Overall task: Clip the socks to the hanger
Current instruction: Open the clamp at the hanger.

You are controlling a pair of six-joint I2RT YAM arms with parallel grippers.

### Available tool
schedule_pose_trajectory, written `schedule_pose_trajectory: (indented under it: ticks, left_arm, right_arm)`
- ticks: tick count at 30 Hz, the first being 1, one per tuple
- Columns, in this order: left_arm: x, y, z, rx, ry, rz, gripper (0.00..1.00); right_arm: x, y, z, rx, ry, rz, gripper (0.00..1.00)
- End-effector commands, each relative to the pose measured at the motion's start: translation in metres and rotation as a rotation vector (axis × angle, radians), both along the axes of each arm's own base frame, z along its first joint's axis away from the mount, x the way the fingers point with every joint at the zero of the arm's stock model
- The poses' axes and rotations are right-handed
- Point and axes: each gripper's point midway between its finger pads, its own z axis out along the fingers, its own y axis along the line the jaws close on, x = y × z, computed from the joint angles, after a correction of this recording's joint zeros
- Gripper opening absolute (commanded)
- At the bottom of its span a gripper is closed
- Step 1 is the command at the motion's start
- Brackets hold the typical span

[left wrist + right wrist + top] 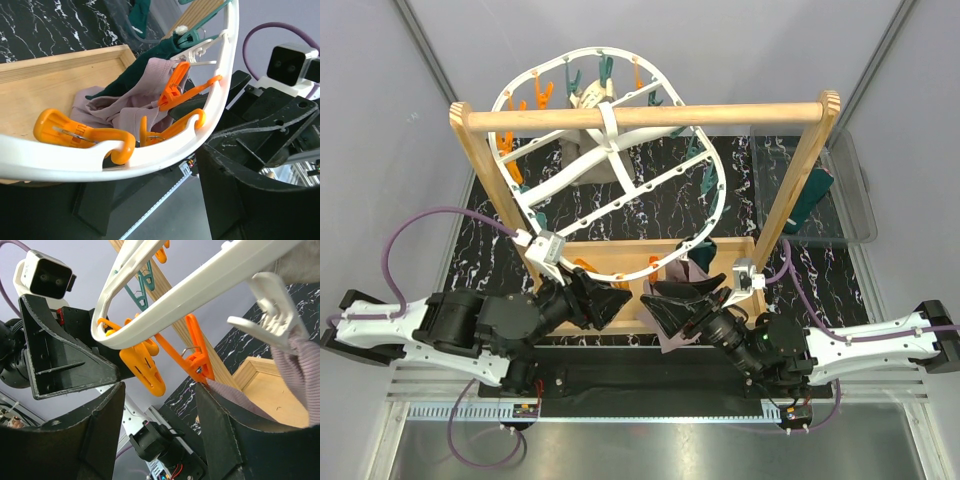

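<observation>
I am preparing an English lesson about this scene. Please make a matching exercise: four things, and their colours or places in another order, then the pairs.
Things:
1. hanger
2. sock at the orange clip
3. sock in the clear bin
4. rail

Descriptions:
a. dark teal
b. wooden, across the top of the stand
c. white
d. mauve-pink

Pairs: 1-c, 2-d, 3-a, 4-b

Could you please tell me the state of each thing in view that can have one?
Hanger: hung on the rail, tilted.
Mauve sock: clipped by an orange pin, dangling.
Teal sock: loose in the bin.
Left gripper: by the hanger, part open.
Right gripper: part open, empty.
</observation>
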Motion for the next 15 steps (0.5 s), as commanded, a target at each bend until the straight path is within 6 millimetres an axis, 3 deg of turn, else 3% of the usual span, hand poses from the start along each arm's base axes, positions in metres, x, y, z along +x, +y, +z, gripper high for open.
schedule_pose_trajectory:
  ticks: [1,7,15]
  left_arm:
    - [0.01,0.004,0.023,-0.06,-0.027,0.066,0.63]
    - [0.016,0.006,0.027,-0.096,-0.05,0.095,0.57]
    - [0.018,-0.002,0.034,-0.121,-0.075,0.107,0.57]
  right_arm:
    - [0.0,-0.003,0.014,0.053,0.013,-0.003,0.65]
    - [0.0,-0.004,0.013,0.05,0.013,-0.003,0.64]
    - [0.001,-0.007,0.013,0.053,0.017,-0.005,0.63]
